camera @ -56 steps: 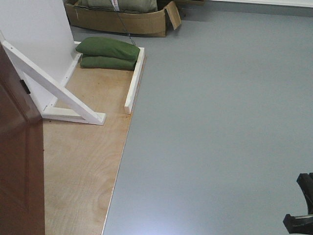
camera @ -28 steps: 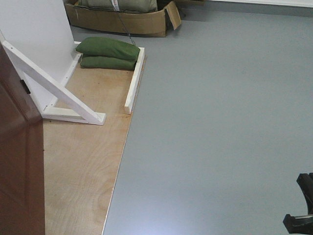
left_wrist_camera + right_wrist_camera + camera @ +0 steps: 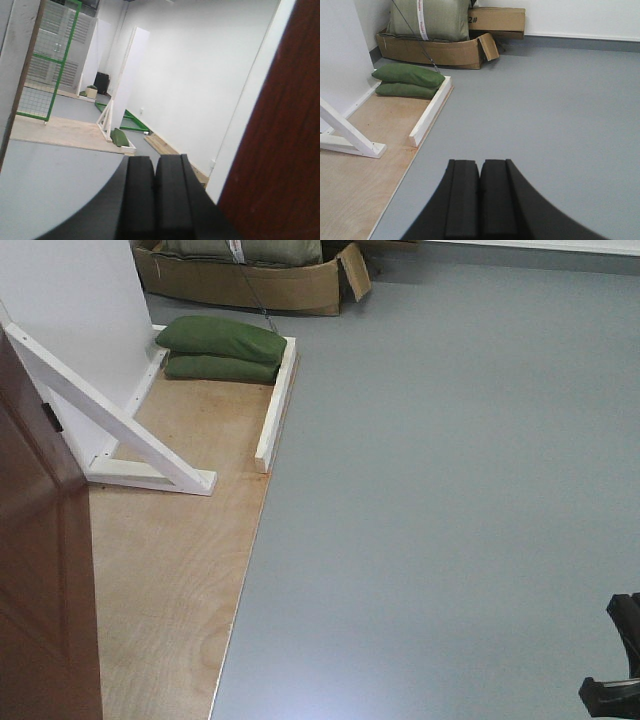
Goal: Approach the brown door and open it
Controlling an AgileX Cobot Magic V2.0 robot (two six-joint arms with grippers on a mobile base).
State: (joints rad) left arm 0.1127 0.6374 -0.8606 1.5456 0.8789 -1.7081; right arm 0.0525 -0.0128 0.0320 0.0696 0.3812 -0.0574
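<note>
The brown door (image 3: 40, 570) stands at the left edge of the front view, its dark wood panel swung out over the plywood floor. It also fills the right side of the left wrist view (image 3: 280, 150). My left gripper (image 3: 156, 162) is shut and empty, close beside the door's face. My right gripper (image 3: 480, 167) is shut and empty, pointing over the grey floor. A black part of the right arm (image 3: 615, 660) shows at the bottom right of the front view.
A white wall panel with a diagonal white brace (image 3: 110, 415) stands on a plywood base (image 3: 170, 560). Two green sandbags (image 3: 220, 348) lie against a white wooden rail (image 3: 275, 405). A cardboard box (image 3: 250, 280) sits at the back. Grey floor (image 3: 450, 490) spreads to the right.
The brown door edge takes up slightly more of the left side of the front view than before. The arms look unchanged.
</note>
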